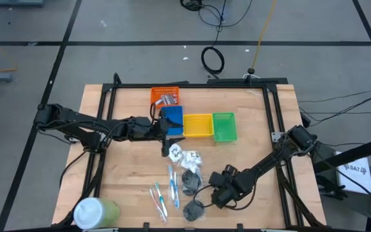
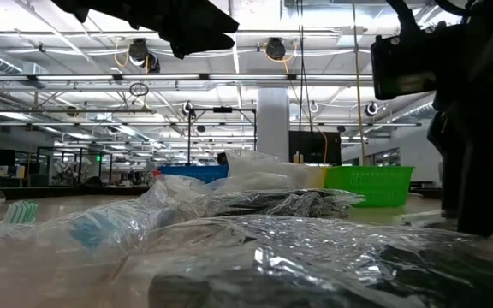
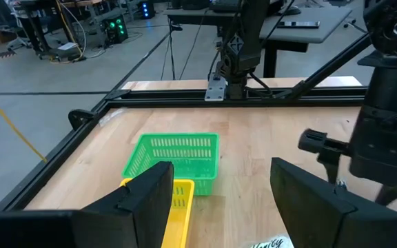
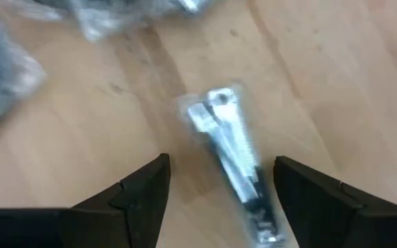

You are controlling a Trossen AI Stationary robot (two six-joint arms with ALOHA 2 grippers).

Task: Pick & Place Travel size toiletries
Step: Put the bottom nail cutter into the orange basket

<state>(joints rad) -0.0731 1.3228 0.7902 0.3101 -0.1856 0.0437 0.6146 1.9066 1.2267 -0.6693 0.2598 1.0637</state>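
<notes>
Right wrist view has the right end effector (image 4: 219,180) hanging released right over a silvery stick in a clear wrapper (image 4: 231,153) lying flat on the table (image 4: 336,76), not touching it. Left end effector (image 3: 219,200) is spread too, empty, up by the yellow tray (image 3: 179,200) and green tray (image 3: 174,160).

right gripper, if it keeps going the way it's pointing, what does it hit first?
Most likely the bagged silvery stick: it lies on the table between the open fingers of the right gripper, straight ahead in the wrist view. Nothing shows in between, though depth is hard to judge.
</notes>
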